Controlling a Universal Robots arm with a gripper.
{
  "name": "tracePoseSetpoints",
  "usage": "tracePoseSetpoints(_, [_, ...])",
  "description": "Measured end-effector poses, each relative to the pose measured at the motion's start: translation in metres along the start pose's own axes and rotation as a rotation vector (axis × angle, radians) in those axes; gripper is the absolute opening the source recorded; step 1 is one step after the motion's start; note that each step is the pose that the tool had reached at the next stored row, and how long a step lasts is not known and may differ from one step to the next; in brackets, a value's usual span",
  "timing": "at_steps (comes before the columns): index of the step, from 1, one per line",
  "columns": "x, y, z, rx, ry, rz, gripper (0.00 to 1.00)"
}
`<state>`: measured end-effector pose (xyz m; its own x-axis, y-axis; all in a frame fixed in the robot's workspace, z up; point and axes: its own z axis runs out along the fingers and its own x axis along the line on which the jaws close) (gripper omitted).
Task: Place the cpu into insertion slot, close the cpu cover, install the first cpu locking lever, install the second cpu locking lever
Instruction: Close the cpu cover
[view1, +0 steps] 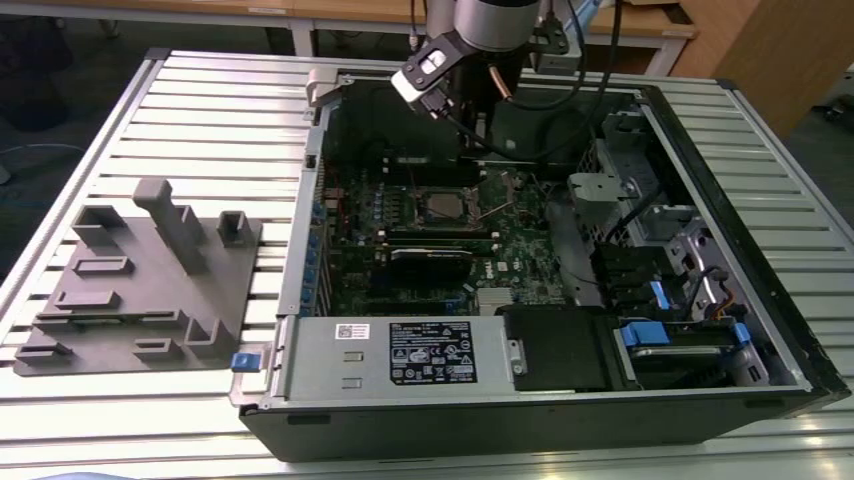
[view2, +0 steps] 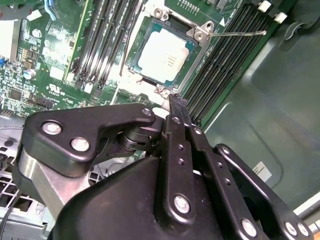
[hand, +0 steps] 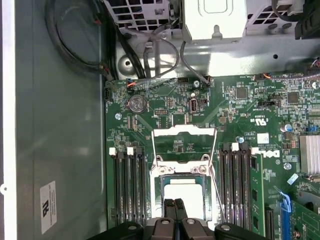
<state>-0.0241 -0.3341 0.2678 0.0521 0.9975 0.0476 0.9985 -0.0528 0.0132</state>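
Cpu (hand: 182, 194) lies in the insertion slot (hand: 159, 195), silver top up. I cannot tell whether it sits fully flat. Cpu cover (hand: 184, 131) is swung open, hinged back from the slot on the side away from the gripper (hand: 174, 203). In both wrist views the gripper hangs at the slot's edge, well above the cpu. Its fingertips are pressed together with nothing between them. A thin locking lever (hand: 216, 186) stands free along one flank of the slot, unlatched.

Risks, as judged:
- Closed tips hover several centimetres above the chip. A drop onto it would nudge it, skew it in the slot and load the contacts beneath.
- A cover brought down on a skewed chip would bind rather than close.
- The free lever wire beside the slot could catch a fingertip, or get trapped under the cover.
- Memory slots (hand: 237, 180) flank the insertion slot closely, so a wide approach would strike them.
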Motion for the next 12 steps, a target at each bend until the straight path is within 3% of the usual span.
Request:
tracePoseSetpoints(7, [0.0005, 0.0101, 0.0002, -0.0001, 0.0000, 0.000, 0.11])
tracePoseSetpoints(12, [0.0012, 0.0231, 0.0004, 0.0000, 0.0000, 0.000, 0.11])
